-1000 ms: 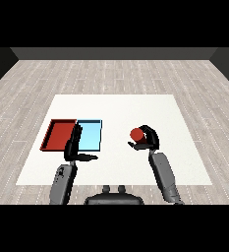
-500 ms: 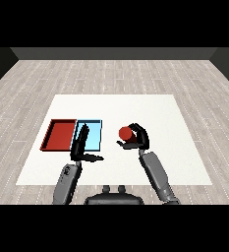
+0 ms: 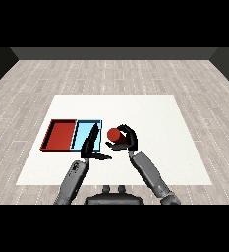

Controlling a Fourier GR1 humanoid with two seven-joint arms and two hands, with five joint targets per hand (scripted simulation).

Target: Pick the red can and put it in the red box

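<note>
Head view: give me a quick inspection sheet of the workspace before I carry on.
Surface: white table on grey plank flooring.
Job's things: red can held above the table, just right of the light blue tray; red tray lies left of the blue one, touching it, nothing in it.
Clutter: nothing seen.
Hands: right hand curled round the can; left hand open, fingers straight, over the blue tray's near right part.
Cables: nothing seen.
Surroundings: dark walls beyond the floor.

Right hand (image 3: 125, 140) curls round red can (image 3: 114, 134) beside light blue tray (image 3: 81, 133).
</note>
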